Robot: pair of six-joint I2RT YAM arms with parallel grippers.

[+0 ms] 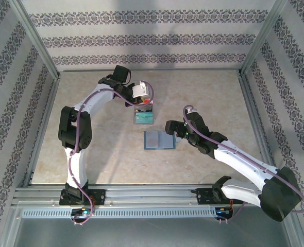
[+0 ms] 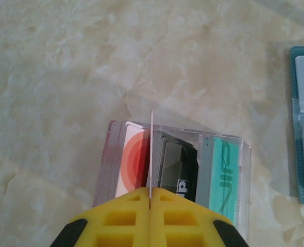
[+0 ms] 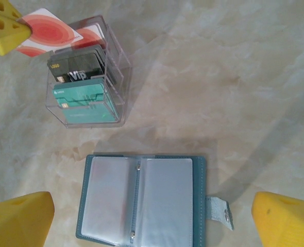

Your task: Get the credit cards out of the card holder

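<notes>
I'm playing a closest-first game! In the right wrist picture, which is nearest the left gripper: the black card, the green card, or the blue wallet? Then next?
1. Black card, middle slot of the clear stand, just below the left gripper.
2. Green card, front slot, lower down.
3. Blue wallet, open on the table, lowest of all.

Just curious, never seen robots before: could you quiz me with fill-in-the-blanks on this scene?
The left end effector pinches the red-and-white card; the right end effector holds ___.
The blue wallet lies ___, both panels showing.
Behind the teal card in the clear rack, the VIP card is ___.
Missing words: nothing; open; black.
</notes>
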